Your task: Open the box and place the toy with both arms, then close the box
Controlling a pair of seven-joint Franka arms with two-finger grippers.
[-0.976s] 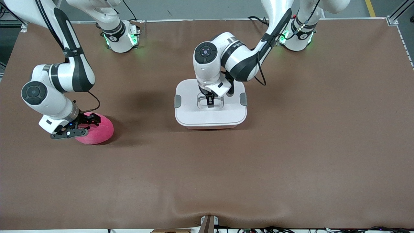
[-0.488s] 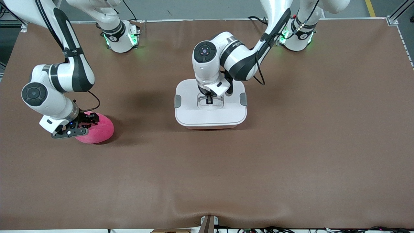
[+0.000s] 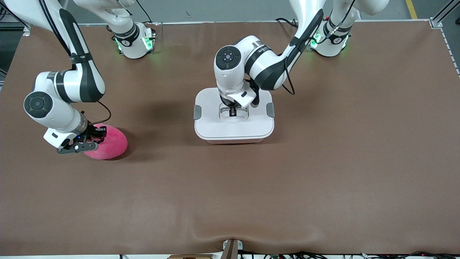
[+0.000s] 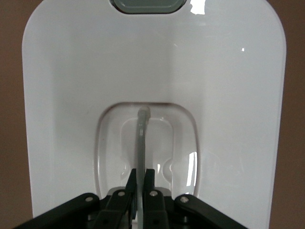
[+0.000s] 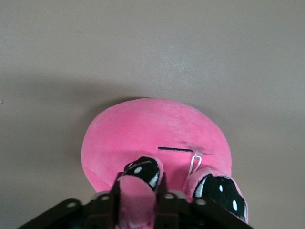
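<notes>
box lid (image 3: pixel 233 126): white plastic, smooth and glossy, with bright glints
side latches (image 3: pixel 197 112): grey plastic, smooth, duller sheen
lid handle (image 4: pixel 141 138): thin grey plastic bar, smooth
toy (image 3: pixel 109 145): pink plush cloth, soft short nap, matt
toy eyes (image 5: pixel 143 171): dark with white flecks, slightly shiny
table (image 3: pixel 323 162): brown covering, matt, faintly rippled at the near edge
left gripper (image 4: pixel 139 191): black, matt

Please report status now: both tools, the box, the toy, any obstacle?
Left tool shut on box lid handle; lid on. Right tool closing on a fold of the toy, on table. Nothing seen in the way.
</notes>
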